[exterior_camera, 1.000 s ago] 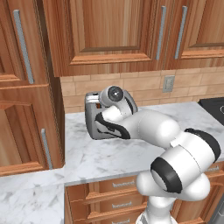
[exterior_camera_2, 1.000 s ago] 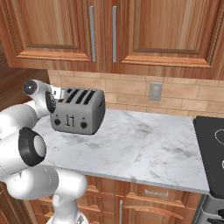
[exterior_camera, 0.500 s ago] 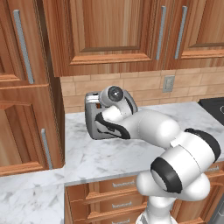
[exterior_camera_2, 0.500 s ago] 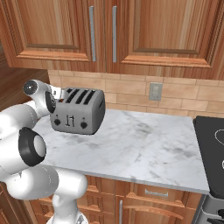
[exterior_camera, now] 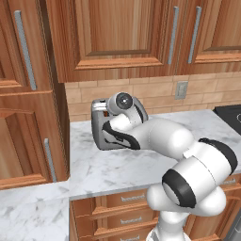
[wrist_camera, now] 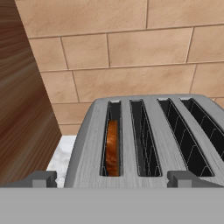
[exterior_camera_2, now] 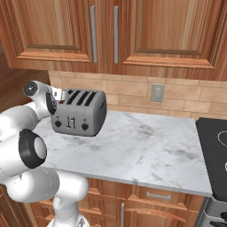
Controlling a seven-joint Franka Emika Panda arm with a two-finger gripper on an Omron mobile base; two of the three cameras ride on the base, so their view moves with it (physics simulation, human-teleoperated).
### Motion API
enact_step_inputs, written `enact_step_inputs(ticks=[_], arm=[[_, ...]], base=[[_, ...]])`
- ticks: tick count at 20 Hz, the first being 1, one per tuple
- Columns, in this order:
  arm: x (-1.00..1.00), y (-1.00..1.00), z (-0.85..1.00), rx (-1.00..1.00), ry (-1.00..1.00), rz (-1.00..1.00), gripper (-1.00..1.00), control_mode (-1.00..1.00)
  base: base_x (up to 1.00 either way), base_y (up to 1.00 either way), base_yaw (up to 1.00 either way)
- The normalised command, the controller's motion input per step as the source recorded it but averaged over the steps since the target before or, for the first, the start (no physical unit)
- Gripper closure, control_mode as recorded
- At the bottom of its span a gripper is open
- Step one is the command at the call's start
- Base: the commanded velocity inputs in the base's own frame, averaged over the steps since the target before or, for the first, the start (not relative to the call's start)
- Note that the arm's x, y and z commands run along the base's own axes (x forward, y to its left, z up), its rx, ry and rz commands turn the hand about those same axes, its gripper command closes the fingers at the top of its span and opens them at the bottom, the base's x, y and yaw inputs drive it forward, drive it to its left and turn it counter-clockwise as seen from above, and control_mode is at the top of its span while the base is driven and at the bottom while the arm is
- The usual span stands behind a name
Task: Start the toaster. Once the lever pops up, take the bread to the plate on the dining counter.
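The grey four-slot toaster (exterior_camera_2: 80, 113) stands at the left end of a marble worktop, against the tiled wall. Seen from the left base, my arm covers most of the toaster (exterior_camera: 97, 128). My gripper (wrist_camera: 113, 180) hovers just above the toaster's (wrist_camera: 94, 144) front top edge, open wide, one fingertip (wrist_camera: 41, 178) off each side of the left two slots and nothing between them. The bread (wrist_camera: 112, 146), a brown slice, sits sunk in the leftmost slot; the other three slots are dark. The plate and the dining counter are out of view.
A tall wooden cabinet side (wrist_camera: 22, 100) stands close to the toaster's left. Wooden upper cabinets (exterior_camera_2: 111, 31) hang overhead. The marble worktop (exterior_camera_2: 142, 146) stretches right to a black stove (exterior_camera_2: 215, 142). A wall outlet (exterior_camera_2: 157, 92) sits in the tiles.
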Motion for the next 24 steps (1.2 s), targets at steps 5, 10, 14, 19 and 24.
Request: enact_step_inputs(ticks=[5,10,14,19,24], arm=[[0.00,0.00,0.00,0.00,0.00,0.00,-1.00,-1.00],[0.00,0.00,0.00,0.00,0.00,0.00,-1.00,-1.00],[0.00,0.00,0.00,0.00,0.00,0.00,-1.00,-1.00],[0.00,0.00,0.00,0.00,0.00,0.00,-1.00,-1.00],[0.00,0.00,0.00,0.00,0.00,0.00,-1.00,-1.00]], base=[[0.00,0.00,0.00],[0.00,0.00,0.00],[0.00,0.00,0.00],[0.00,0.00,0.00],[0.00,0.00,0.00]])
